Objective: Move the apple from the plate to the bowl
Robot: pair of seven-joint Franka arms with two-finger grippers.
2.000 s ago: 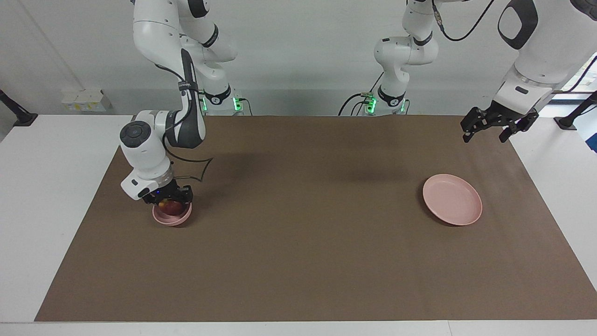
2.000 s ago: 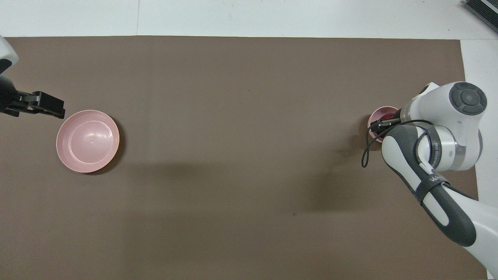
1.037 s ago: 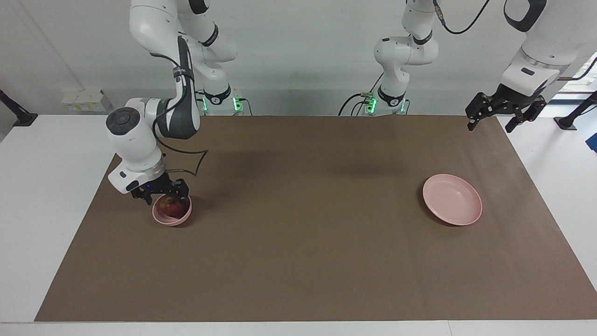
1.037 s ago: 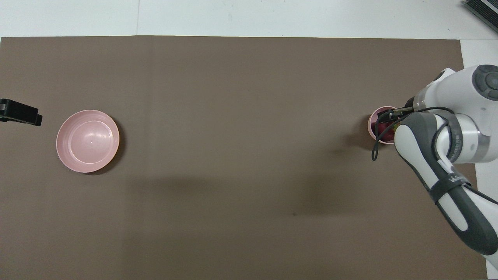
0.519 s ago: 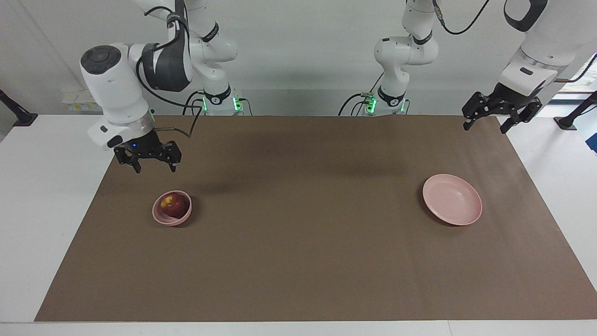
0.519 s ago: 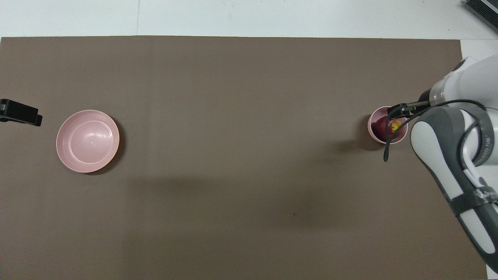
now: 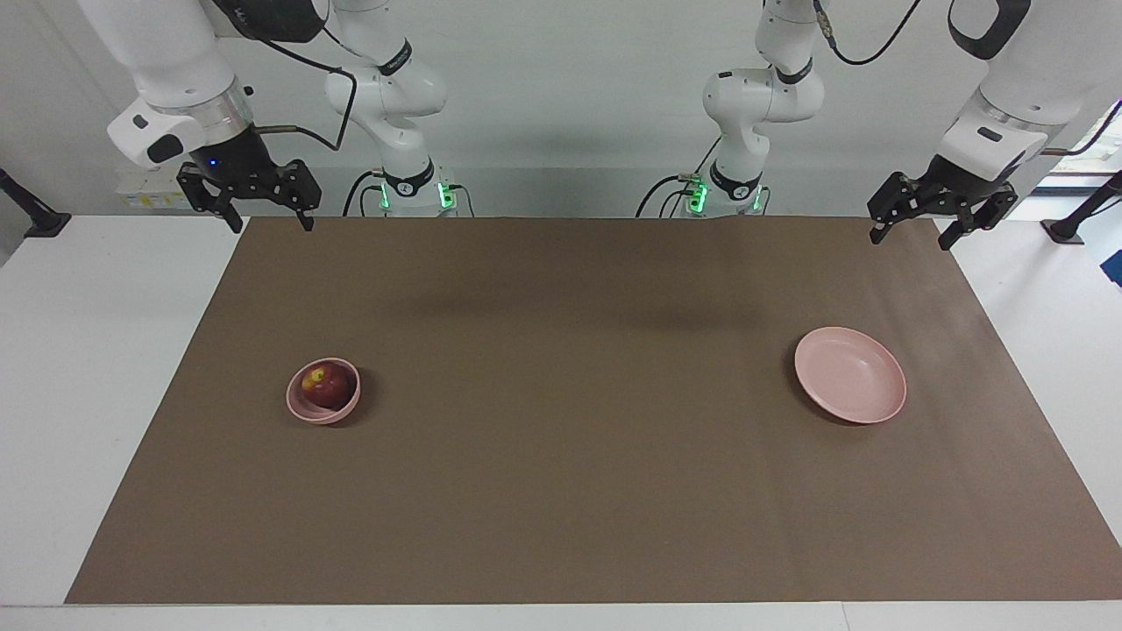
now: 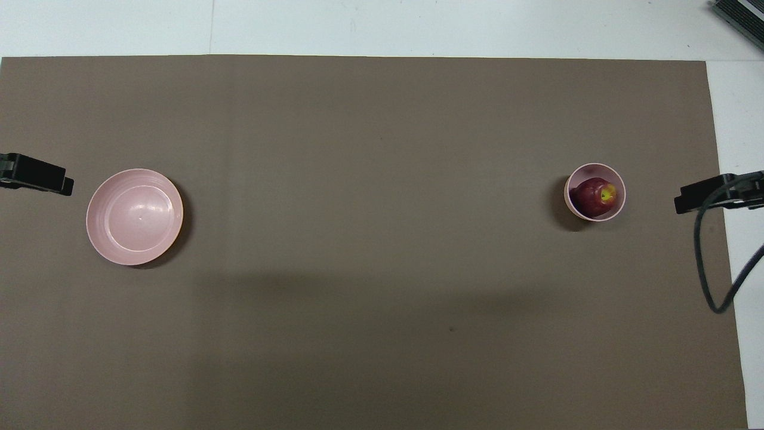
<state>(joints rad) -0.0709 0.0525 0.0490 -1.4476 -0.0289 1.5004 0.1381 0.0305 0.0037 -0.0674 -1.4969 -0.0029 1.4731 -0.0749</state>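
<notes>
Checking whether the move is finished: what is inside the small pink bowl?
The apple lies inside the bowl, its yellowish patch facing up. It fills most of the hollow, so the bowl's bottom under it is covered. The plate holds nothing.

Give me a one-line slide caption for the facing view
Apple rests in the bowl; plate empty; right end effector and left end effector raised, open.

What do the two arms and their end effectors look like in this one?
Both arms are glossy white with dark grey joint sections. Each carries a black two-finger end effector: right end effector, left end effector. A thin black cable loops along the right arm, and green lights glow at both bases.
</notes>
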